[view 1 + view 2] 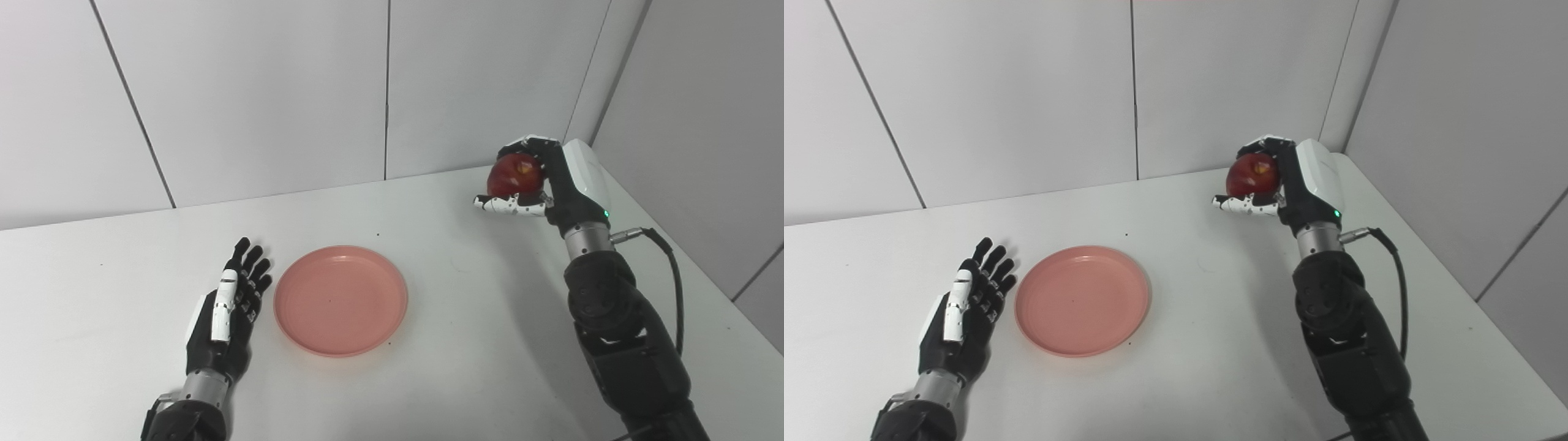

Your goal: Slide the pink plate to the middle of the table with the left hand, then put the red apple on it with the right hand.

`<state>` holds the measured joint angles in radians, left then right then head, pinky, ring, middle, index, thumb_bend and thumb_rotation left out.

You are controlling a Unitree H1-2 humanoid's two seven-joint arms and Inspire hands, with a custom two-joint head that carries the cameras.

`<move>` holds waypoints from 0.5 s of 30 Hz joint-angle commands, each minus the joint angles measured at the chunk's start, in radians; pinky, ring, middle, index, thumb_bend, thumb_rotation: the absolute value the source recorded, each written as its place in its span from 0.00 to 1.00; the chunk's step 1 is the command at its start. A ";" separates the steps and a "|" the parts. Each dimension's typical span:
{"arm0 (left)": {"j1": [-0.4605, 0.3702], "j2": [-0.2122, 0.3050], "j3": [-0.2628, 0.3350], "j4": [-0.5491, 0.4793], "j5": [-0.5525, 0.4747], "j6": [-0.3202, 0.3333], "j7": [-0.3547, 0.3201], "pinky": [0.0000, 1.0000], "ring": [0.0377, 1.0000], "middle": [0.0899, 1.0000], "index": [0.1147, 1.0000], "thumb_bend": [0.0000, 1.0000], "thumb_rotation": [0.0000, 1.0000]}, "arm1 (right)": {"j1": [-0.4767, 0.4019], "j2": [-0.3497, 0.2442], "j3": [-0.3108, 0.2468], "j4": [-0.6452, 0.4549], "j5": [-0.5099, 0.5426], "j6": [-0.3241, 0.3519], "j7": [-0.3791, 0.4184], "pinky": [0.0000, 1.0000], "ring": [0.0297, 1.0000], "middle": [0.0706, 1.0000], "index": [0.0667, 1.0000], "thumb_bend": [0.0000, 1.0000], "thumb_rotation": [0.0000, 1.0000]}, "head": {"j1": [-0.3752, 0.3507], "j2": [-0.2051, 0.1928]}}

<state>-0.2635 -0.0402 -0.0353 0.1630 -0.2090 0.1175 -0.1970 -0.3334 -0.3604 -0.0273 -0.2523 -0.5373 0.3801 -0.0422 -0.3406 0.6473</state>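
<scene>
Apple (514,174) gripped in right robot hand (539,177), unlabelled

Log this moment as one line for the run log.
left robot hand: open, beside plate | plate: mid-table, empty | right robot hand: shut on apple, raised at far right | next: apple to plate

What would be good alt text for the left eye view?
The right hand holds a red apple above the white table's far right side. A pink plate lies empty mid-table, with the open left hand just beside it.
</scene>
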 commanded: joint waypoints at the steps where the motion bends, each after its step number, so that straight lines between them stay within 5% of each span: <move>1: 0.021 -0.010 -0.005 0.017 0.010 0.034 0.018 0.98 0.97 0.98 0.97 0.39 1.00 | -0.054 -0.001 0.007 -0.046 -0.020 0.001 0.006 0.35 0.40 0.43 0.45 0.52 0.14 | 0.011 0.000; 15: 0.025 -0.027 -0.021 0.016 0.025 0.032 0.037 0.99 0.98 0.98 0.96 0.39 1.00 | -0.133 0.100 0.130 0.014 -0.017 -0.080 0.022 0.30 0.36 0.40 0.45 0.52 0.13 | 0.094 0.001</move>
<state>-0.2627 -0.0554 -0.0488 0.1631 -0.1986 0.1160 -0.1778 -0.4160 -0.2601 0.1032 -0.2213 -0.5580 0.3623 -0.0108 -0.2486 0.6489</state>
